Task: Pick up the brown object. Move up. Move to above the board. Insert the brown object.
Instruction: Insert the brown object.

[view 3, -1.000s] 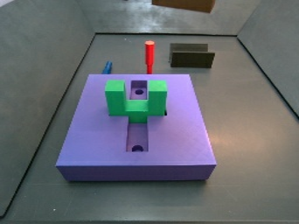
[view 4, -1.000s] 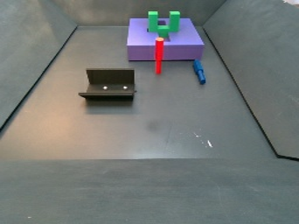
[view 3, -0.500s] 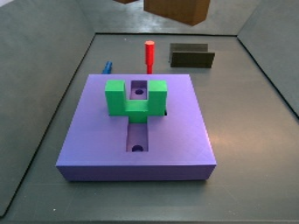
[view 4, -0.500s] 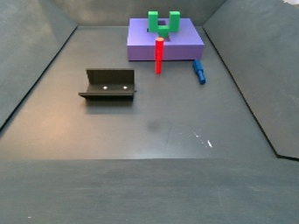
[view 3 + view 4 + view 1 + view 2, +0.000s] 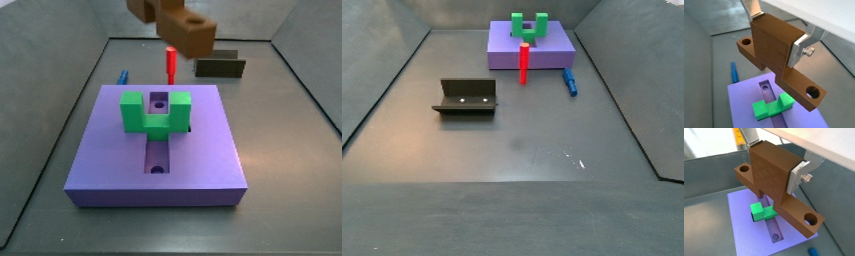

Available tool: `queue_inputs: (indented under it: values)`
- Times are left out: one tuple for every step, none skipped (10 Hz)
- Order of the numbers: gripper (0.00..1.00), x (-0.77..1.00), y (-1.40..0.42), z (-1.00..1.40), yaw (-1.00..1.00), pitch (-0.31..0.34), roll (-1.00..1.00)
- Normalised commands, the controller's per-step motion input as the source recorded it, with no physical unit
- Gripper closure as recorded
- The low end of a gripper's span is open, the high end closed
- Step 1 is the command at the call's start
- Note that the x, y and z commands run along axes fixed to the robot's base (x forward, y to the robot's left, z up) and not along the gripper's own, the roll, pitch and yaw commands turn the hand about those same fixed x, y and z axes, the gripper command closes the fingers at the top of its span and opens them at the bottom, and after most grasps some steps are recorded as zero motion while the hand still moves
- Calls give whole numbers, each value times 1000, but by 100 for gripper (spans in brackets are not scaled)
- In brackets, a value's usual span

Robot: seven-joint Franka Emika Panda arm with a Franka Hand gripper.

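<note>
My gripper [image 5: 777, 31] is shut on the brown object [image 5: 767, 45], a T-shaped block; the silver fingers [image 5: 798, 50] clamp its stem. It hangs high above the board [image 5: 743, 100], over the far end. Both wrist views show this: the gripper [image 5: 775, 159], the brown object [image 5: 767, 175], the board [image 5: 743, 210]. In a side view the brown object [image 5: 181, 28] floats at the top above the board [image 5: 201, 150], whose green U-shaped block [image 5: 154, 112] straddles the central groove [image 5: 158, 155]. The gripper itself is out of both side views.
A red upright cylinder [image 5: 171, 64] stands behind the board, with a small blue piece [image 5: 122, 76] beside it. The dark olive open box [image 5: 221, 66] sits farther back. They also show in a side view: cylinder [image 5: 525, 62], blue piece [image 5: 571, 82], box [image 5: 466, 97].
The brown object has come down and to the left in a side view, from the upper edge to above the board's far end. Nothing on the floor moved.
</note>
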Motion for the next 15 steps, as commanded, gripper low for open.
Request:
queue_inputs:
  values:
    - [100,0,-317,-474,-837,0,163]
    - [100,0,-206,-351,-923,0,131]
    - [100,0,-89,-297,-1000,0,110]
    - [100,0,0,-191,-1000,0,37]
    - [100,231,0,-234,-866,-59,-109]
    - [100,0,-71,-346,-769,-267,-217]
    - [100,0,-117,-289,-720,-337,-257]
    - [100,-157,-177,-343,-549,-374,-221]
    - [100,-357,-126,-266,-289,-306,-91]
    - [100,-246,-109,-74,-180,-80,26]
    - [100,-29,-131,-34,-66,43,187]
    - [100,0,-111,-31,0,159,286]
    - [100,163,-83,-94,0,250,280]
    - [100,374,0,-94,94,324,237]
    - [100,286,0,-77,9,304,236]
